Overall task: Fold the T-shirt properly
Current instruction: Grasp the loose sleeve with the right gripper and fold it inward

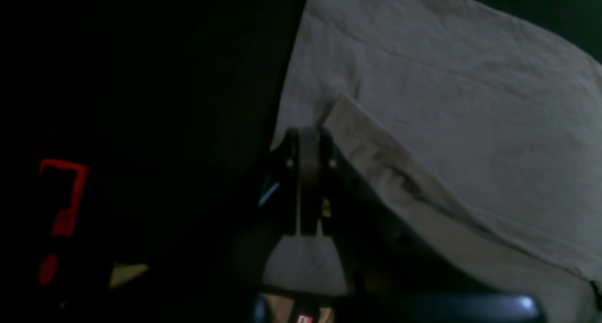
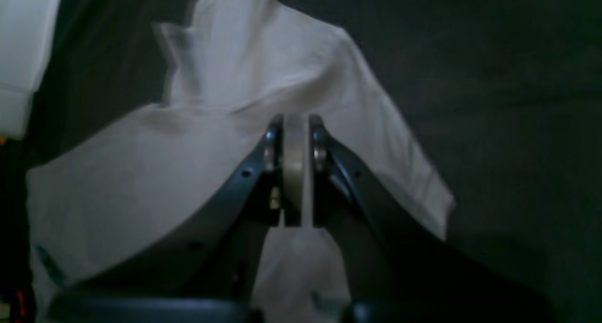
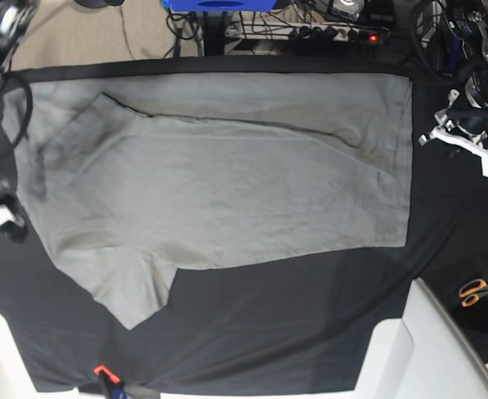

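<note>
left pincer (image 1: 308, 139) shut on nothing; right pincer (image 2: 295, 125) likewise

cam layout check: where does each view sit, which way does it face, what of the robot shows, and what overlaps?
Left wrist: on the left arm, looking along its fingers; left gripper shut and empty, the grey T-shirt beyond it, black table cloth beside.
Right wrist: on the right arm, looking past the right gripper, shut and empty, to the T-shirt.
Base: overhead, facing down on the T-shirt spread across the table cloth; arm parts at the side edges only.
Shared: all views show shirt and cloth.
</note>
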Robot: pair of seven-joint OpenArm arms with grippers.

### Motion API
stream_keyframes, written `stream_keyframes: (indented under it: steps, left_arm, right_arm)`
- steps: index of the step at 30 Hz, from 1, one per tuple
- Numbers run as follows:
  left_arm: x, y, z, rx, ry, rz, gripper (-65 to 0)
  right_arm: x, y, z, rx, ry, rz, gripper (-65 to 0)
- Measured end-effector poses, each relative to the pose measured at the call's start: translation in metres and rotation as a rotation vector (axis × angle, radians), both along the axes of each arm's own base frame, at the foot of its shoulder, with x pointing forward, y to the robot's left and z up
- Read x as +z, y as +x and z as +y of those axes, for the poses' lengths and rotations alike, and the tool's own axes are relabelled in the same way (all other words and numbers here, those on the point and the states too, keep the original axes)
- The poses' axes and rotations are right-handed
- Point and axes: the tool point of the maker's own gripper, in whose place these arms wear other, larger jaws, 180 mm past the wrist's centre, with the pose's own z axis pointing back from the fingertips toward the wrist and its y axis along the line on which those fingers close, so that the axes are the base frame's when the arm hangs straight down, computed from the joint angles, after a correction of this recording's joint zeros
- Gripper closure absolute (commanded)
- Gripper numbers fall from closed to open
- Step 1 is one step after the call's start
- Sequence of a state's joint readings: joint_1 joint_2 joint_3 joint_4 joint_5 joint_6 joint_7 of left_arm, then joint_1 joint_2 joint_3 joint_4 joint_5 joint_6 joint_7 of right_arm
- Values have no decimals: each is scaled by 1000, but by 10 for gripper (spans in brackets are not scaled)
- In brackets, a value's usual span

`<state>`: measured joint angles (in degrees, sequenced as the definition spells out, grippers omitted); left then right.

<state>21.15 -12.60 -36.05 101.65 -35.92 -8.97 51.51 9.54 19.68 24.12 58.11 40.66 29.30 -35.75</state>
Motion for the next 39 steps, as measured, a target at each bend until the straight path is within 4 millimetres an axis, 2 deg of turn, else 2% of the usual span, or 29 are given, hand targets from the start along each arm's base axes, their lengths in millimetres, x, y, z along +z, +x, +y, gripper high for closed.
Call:
stream_keyframes:
  steps: [3, 5, 6, 9, 12, 14, 18, 23, 25, 26, 34, 39]
  left_arm:
    - [1, -5, 7, 18, 1, -2, 0]
    - [5, -12, 21, 58, 21, -2, 0]
    - [6, -16, 29, 81, 33, 2, 0]
    - [13, -22, 46, 133, 49, -12, 0]
    - [22, -28, 62, 178, 69, -30, 0]
    - [24, -34, 70, 204, 80, -30, 0]
    - [24, -41, 75, 218, 86, -21, 0]
    - [22, -43, 74, 218, 82, -16, 0]
    - [22, -43, 73, 219, 80, -15, 0]
    - [22, -43, 73, 219, 81, -14, 0]
    - [22, -44, 74, 219, 81, -12, 0]
    - [22, -43, 73, 219, 80, -14, 0]
  right_arm:
    - [-14, 25, -6, 2, -16, -2, -39]
    - [-20, 38, -9, -6, -39, -3, -87]
    - [-23, 43, -8, -5, -48, -6, -134]
    - [-35, 53, -11, -29, -66, 4, -338]
    - [-43, 55, -18, -58, -95, 7, -468]
    - [-50, 50, -21, -62, -119, 19, -488]
    - [-75, 36, -7, -64, -151, 80, -488]
    - [-78, 36, 2, -42, -165, 60, -488]
    - [-78, 37, 5, -25, -177, 61, -467]
    - [-79, 36, 6, -18, -184, 62, -428]
    - [-85, 36, 23, 15, -170, 78, 0]
    - [-81, 39, 27, 36, -173, 63, 0]
